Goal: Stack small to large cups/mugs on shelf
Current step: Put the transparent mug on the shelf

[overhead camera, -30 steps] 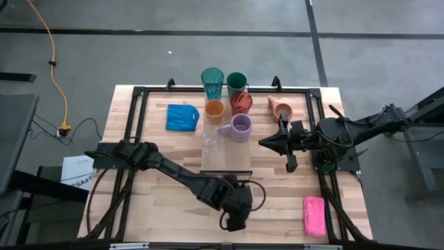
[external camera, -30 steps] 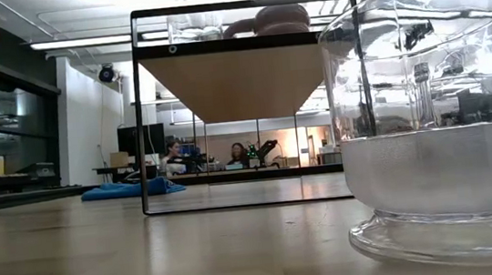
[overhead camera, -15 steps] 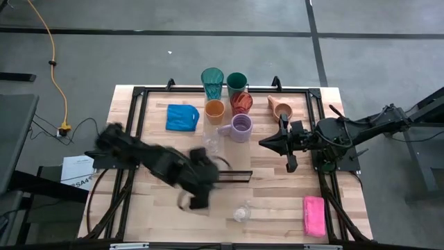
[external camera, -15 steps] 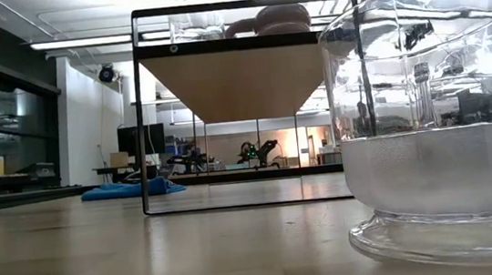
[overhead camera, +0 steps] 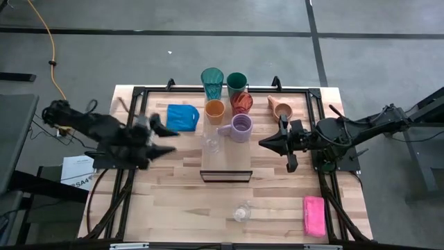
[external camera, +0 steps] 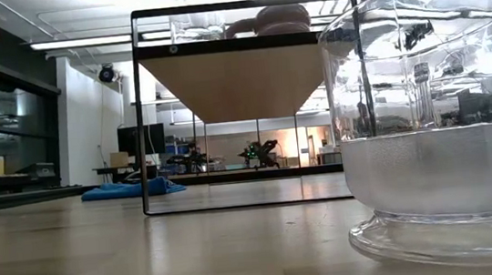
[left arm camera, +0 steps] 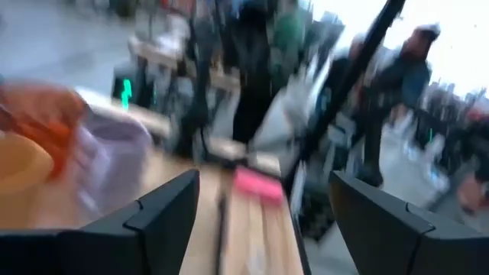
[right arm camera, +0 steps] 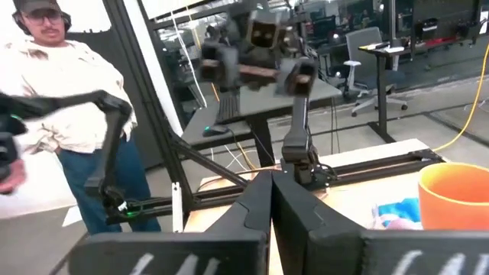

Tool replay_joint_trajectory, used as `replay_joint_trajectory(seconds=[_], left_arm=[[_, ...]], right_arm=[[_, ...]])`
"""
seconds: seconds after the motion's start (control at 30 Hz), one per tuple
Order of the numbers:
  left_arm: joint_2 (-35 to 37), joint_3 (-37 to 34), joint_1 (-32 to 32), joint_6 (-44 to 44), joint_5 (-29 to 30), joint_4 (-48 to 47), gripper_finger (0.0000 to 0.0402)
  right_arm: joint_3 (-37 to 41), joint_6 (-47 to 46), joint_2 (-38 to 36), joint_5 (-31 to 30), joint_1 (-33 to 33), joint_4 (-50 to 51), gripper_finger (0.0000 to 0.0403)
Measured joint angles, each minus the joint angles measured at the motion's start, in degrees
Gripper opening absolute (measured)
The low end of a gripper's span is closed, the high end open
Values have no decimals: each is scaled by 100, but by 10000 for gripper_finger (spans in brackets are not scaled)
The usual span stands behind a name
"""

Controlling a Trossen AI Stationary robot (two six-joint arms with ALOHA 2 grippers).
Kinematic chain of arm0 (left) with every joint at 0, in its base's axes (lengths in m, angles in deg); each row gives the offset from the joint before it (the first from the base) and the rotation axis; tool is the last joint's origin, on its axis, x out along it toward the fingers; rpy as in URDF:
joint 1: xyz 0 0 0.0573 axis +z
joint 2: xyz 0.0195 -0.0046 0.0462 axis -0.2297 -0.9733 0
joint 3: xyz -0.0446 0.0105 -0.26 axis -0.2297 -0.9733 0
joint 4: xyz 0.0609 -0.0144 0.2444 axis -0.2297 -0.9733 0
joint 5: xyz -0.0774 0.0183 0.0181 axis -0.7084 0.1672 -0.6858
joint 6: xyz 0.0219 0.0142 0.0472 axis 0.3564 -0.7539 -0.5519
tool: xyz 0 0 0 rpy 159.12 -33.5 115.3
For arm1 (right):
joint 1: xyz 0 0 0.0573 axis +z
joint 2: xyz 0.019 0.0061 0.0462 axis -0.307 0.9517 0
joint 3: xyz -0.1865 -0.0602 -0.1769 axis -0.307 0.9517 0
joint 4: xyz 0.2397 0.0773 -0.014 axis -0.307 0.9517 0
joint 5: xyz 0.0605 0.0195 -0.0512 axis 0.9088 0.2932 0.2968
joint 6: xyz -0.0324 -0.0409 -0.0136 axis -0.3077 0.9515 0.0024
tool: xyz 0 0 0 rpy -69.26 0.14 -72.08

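Swung back leftward, left gripper [overhead camera: 164,139] blurred, fingers spread; right gripper [overhead camera: 263,142] pressed together.

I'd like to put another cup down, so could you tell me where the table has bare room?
The near left part of the table is bare, between the shelf and the front edge. A smaller gap lies between the clear glass and pink sponge. The far middle is crowded with cups beside the blue cloth.

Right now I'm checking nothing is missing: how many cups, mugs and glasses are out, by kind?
Plain cups: 4 (teal, green, red, orange)
Handled mugs: 2 (lavender, tan)
Clear glasses: 2 (one, another)
Total: 8
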Motion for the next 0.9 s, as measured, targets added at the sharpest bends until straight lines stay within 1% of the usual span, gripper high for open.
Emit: replay_joint_trajectory(seconds=[0.07, 0.13, 0.23, 0.3, 0.33, 0.43, 0.53, 0.6, 0.7, 0.77, 0.9], left_arm=[[577, -552, 146, -306, 18, 598, 278], [1095, -999, 349, -437, -161, 819, 278], [1684, -1437, 743, -449, -632, 849, 272], [1995, -1601, 1016, -344, -1063, 845, 263], [2113, -1643, 1152, -300, -1250, 850, 258], [2306, -1659, 1469, -181, -1547, 850, 240], [2360, -1670, 1589, -169, -1609, 796, 223], [2372, -1670, 1573, -157, -1609, 820, 215], [2355, -1670, 1574, -118, -1612, 808, 207], [2352, -1670, 1572, 12, -1611, 807, 203], [2356, -1670, 1574, 299, -1610, 847, 200]], right_arm=[[0, -58, 0, 0, 0, 20, 0], [0, -56, 0, 0, 0, 22, 0], [0, -158, 0, -2, 0, 2, 0], [0, -270, 0, -58, 0, -12, 0], [0, -329, 0, -125, 0, -7, 0], [0, -531, 0, -231, 0, 27, 0], [0, -825, 0, -238, 0, 74, 0], [-12, -1113, 2, -57, 0, 139, 0], [-313, -1648, 95, 277, 104, 981, 0], [-657, -2101, 278, 321, 308, 1998, 0], [-1436, -2968, 1029, 498, 805, 3751, 2]])
